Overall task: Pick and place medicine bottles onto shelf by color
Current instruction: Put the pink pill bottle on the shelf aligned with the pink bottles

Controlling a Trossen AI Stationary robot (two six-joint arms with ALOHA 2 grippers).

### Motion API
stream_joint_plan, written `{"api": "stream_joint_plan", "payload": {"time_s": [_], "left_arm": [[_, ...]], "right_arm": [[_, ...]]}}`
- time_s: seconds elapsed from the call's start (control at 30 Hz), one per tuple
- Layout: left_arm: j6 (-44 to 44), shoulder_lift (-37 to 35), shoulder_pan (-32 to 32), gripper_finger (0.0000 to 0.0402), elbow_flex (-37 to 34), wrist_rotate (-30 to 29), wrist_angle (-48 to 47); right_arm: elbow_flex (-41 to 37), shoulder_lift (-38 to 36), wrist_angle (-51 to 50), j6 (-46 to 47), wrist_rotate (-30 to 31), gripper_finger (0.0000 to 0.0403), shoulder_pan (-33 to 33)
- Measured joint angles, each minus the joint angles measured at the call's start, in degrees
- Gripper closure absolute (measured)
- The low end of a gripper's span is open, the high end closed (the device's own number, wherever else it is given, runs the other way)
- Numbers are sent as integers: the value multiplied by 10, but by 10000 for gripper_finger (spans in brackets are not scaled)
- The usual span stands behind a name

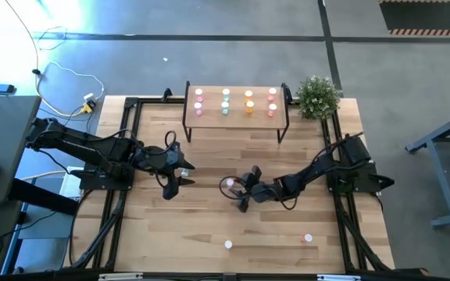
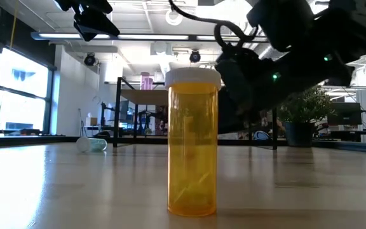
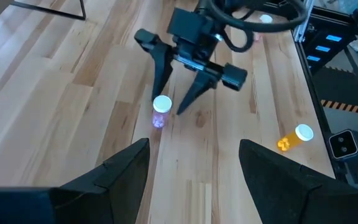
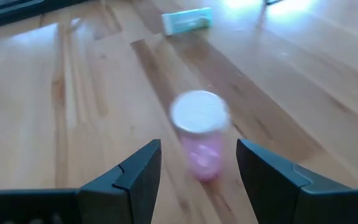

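A pink bottle (image 1: 227, 185) with a white cap stands upright on the tabletop at mid-table; it also shows in the right wrist view (image 4: 199, 140) and the left wrist view (image 3: 161, 111). My right gripper (image 1: 239, 190) is open, low over the table, one finger on either side of this bottle without touching it (image 4: 197, 155). My left gripper (image 1: 180, 178) is open and empty, raised above the table left of centre. The shelf (image 1: 235, 105) stands at the far edge on its black legs, with several bottles standing on it in colour columns.
An orange bottle (image 2: 192, 140) stands upright near the table's front edge (image 1: 228, 244). A pink bottle (image 3: 296, 137) stands upright at the front right (image 1: 308, 238). A pale green bottle (image 4: 187, 20) lies on its side farther left. A potted plant (image 1: 318, 97) stands right of the shelf.
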Motion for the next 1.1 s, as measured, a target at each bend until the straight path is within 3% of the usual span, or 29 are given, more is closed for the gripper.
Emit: {"api": "stream_joint_plan", "payload": {"time_s": [0.5, 0.87, 1.1], "left_arm": [[-1, 0, 0, 163, 0, 0, 0], [0, 0, 0, 163, 0, 0, 0], [0, 0, 0, 163, 0, 0, 0]], "right_arm": [[41, 23, -65, -2, -31, 210, -25], [41, 23, -64, 11, -56, 292, -29], [41, 23, -63, 15, -56, 316, -29]]}}
